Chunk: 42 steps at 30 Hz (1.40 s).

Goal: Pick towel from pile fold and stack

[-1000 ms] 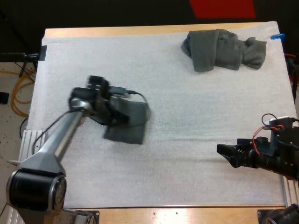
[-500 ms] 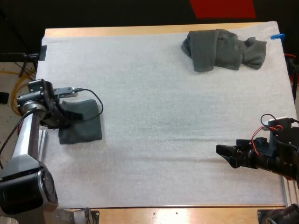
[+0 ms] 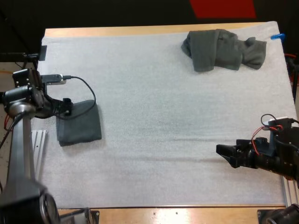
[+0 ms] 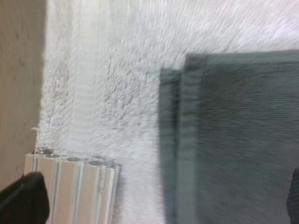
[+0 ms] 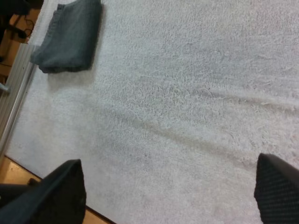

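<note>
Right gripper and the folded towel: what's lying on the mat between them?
Nothing: the white mat is bare from the right gripper to the folded towel, as the high and right wrist views show.

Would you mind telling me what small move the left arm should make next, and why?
Probably lift the left gripper clear: its fingers stand open, and the folded towel lies flat at the left edge of the mat, while the crumpled towel waits.
</note>
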Tool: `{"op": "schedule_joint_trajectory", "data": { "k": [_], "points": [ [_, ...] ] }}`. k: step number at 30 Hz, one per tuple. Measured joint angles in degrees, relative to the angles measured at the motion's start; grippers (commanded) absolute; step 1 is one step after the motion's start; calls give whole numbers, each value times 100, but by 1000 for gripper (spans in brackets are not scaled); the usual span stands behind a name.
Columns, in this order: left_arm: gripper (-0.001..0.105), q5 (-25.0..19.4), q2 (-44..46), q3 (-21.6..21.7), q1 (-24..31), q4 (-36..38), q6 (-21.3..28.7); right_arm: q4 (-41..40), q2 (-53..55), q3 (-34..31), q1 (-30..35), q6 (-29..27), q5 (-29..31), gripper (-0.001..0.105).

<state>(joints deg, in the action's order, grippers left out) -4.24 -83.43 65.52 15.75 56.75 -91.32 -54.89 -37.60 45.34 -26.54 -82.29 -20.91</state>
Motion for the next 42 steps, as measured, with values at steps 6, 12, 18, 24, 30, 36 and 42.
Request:
{"op": "schedule_joint_trajectory", "data": {
  "k": [6, 12, 18, 24, 30, 36, 42],
  "points": [
    [105, 746, 1156, 0, -735, 256, -106, 419, 0, 0, 0, 15, -42, 72],
    [105, 860, 1951, -10, -1934, 278, -446, 533, -133, 0, 15, 43, 146, 72],
    [105, 881, 2180, -267, -2681, 291, -699, 613, -694, 0, 133, -232, 593, 72],
    [105, 481, 2259, -674, -2561, 319, -705, 609, -1017, 0, 1202, -842, 709, 72],
    [105, 424, 2684, -734, -1966, 475, -588, 210, -993, 180, 2570, -1563, 775, 72],
    [105, 424, 3724, -849, -1397, 612, -424, -38, -453, 196, 2816, -1859, 1045, 72],
    [105, -4, 5391, -1340, -1244, 526, -381, -335, 504, 196, 2816, -1886, 1438, 72]
  ]
}}
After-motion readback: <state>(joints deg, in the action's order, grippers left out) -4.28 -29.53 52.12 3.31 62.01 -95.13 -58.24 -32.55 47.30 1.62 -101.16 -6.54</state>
